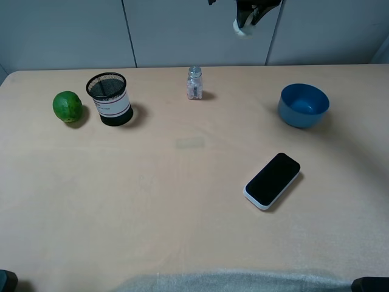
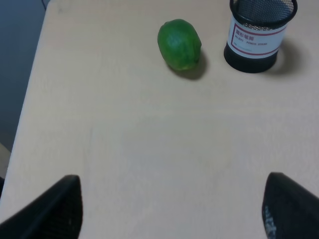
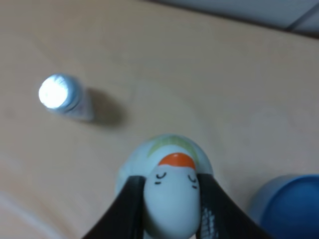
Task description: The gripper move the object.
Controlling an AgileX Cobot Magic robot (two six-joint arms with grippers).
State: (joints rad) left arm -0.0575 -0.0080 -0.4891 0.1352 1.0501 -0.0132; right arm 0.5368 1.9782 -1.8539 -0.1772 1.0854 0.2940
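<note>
Your right wrist view tells you what the high camera barely does. The right end effector (image 3: 171, 215) is clamped on the figurine (image 3: 172, 196), with a black finger pressed to each side of its pale body. You can see its closed-eye face and orange cap plainly. It hangs clear above the table (image 3: 209, 64), with the metal-capped shaker (image 3: 62, 95) below to one side and the rim of the blue bowl (image 3: 294, 204) to the other. In the high view you get only a pale blob in black fingers at the far top edge, above the back of the table.

Your left wrist view shows the left end effector (image 2: 172, 211) with its fingers wide apart over bare table. The high view gives no sight of those fingers.

On the table, nearest you lies a black phone (image 1: 272, 180), right of middle. Farther back, the bowl sits on the right. On the left, a lime (image 1: 67, 106) sits near a black mesh cup (image 1: 109, 98) without touching it. The shaker stands farthest back, near the middle.
</note>
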